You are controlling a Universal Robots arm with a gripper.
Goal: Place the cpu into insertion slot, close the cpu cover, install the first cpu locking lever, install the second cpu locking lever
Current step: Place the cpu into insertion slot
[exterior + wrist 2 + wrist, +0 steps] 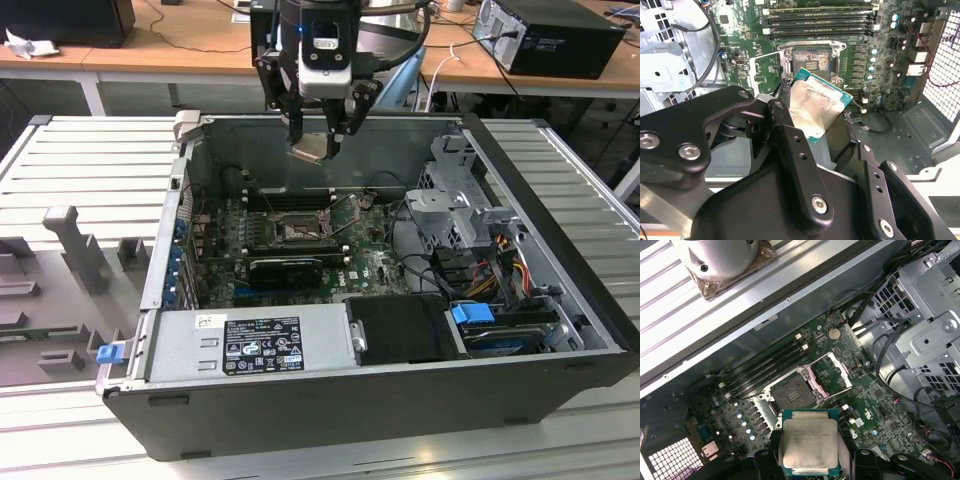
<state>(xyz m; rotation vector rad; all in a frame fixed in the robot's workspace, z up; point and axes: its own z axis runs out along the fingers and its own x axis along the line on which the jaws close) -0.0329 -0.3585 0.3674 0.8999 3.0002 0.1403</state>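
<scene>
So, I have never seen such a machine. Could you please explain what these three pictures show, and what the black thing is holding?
The black device at the top of the exterior view is the arm's gripper. That camera stands off the arm; both wrist views come from cameras riding on the arm. On the slatted metal table lies an open computer case with a green motherboard. The gripper is shut on the cpu, a flat silvery square chip, and holds it in the air above the case. The insertion slot is bare, and the cpu cover stands open beside it.
</scene>
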